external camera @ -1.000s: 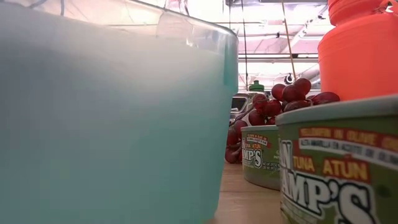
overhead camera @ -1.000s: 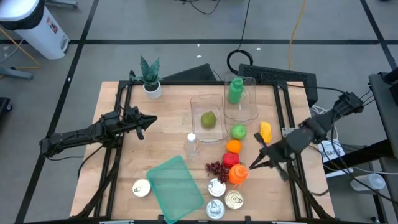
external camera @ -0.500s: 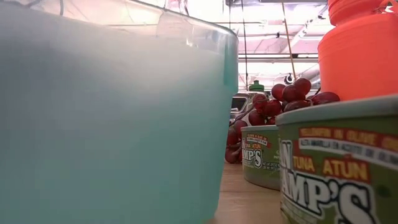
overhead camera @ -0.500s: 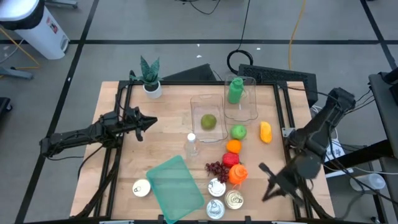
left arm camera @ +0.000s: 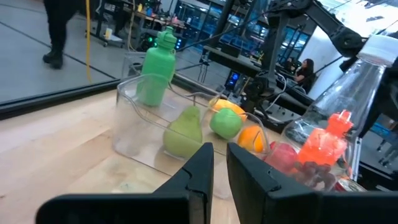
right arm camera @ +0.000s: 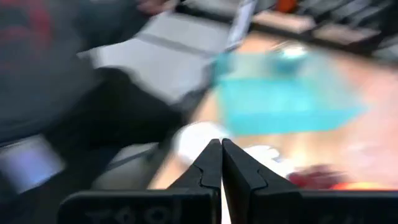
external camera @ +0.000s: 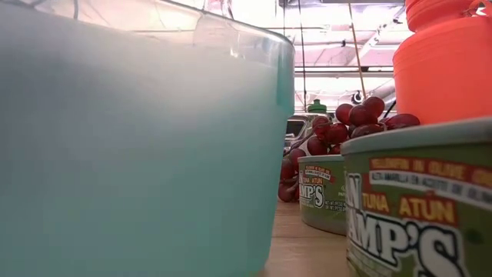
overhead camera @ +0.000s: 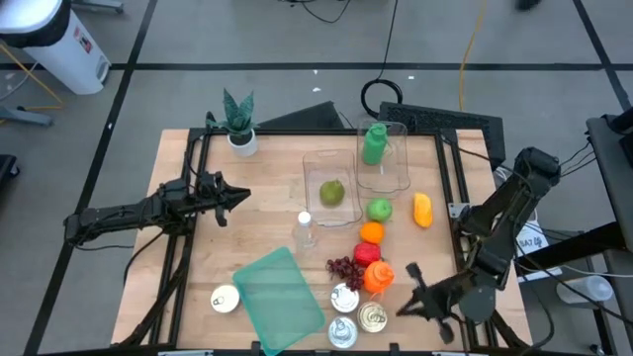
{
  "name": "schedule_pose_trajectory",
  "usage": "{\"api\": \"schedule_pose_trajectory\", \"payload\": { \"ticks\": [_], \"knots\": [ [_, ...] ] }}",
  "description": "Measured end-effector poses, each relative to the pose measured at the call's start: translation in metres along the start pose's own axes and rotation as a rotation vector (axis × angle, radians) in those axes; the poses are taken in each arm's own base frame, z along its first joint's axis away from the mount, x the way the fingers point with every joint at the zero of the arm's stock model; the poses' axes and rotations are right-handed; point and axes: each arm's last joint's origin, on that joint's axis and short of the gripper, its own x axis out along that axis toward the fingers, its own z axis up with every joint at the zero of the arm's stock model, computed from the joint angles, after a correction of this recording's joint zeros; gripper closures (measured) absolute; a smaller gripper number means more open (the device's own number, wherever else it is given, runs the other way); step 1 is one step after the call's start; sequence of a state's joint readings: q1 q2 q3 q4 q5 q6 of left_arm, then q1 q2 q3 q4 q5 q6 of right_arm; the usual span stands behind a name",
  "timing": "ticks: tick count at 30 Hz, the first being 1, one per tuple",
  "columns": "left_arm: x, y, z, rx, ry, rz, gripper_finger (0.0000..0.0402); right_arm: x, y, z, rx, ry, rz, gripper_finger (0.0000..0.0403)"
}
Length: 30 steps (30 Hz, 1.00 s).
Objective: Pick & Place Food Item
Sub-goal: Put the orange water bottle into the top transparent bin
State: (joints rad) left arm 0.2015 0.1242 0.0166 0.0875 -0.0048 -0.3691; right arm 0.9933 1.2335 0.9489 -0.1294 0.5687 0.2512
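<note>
My right gripper [overhead camera: 408, 305] is pinched shut, holding nothing. The grapes [overhead camera: 341, 266] just past it look squishy; I'd grab the stem gently.

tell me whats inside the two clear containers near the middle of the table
One clear container holds a green pear; the other container holds a green bottle. Nothing else shows through their clear walls.

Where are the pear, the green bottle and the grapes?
pear [overhead camera: 331, 192], high view, middle of the fruit.
green bottle [overhead camera: 374, 144], high view, its body.
grapes [overhead camera: 342, 266], high view, middle of the bunch.
</note>
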Motion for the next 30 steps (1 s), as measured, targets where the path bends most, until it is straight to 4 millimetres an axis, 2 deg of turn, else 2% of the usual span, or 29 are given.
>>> {"api": "schedule_pose_trajectory", "payload": {
  "ticks": [4, 7, 10, 17, 21, 24, 30],
  "knots": [
    [0.0, -0.002, -0.001, 0.0, 0.007, -0.017, 0.035, -0.016, -0.011, 0.015, 0.004, -0.126, -0.162, 0.0386],
    [0.0, -0.004, -0.001, 0.0, 0.013, -0.033, 0.035, -0.025, -0.017, 0.021, -0.01, -0.168, -0.217, 0.0352],
    [0.0, -0.005, -0.002, 0.002, 0.017, -0.042, 0.035, -0.031, -0.021, 0.025, -0.015, -0.186, -0.238, 0.0299],
    [0.0, -0.007, -0.003, 0.003, 0.009, -0.02, 0.035, -0.028, -0.027, 0.024, -0.026, -0.172, -0.271, 0.0147],
    [0.0, -0.007, -0.003, 0.009, 0.005, -0.009, 0.035, -0.03, -0.031, 0.021, -0.046, -0.154, -0.376, 0.0085],
    [0.0, -0.007, -0.003, 0.019, 0.006, -0.005, 0.035, -0.03, -0.033, 0.015, -0.036, -0.119, -0.421, 0.0056],
    [0.0, -0.007, -0.004, 0.02, 0.014, -0.009, 0.035, -0.024, -0.036, 0.001, 0.065, -0.098, -0.419, 0.0025]
  ]
}}
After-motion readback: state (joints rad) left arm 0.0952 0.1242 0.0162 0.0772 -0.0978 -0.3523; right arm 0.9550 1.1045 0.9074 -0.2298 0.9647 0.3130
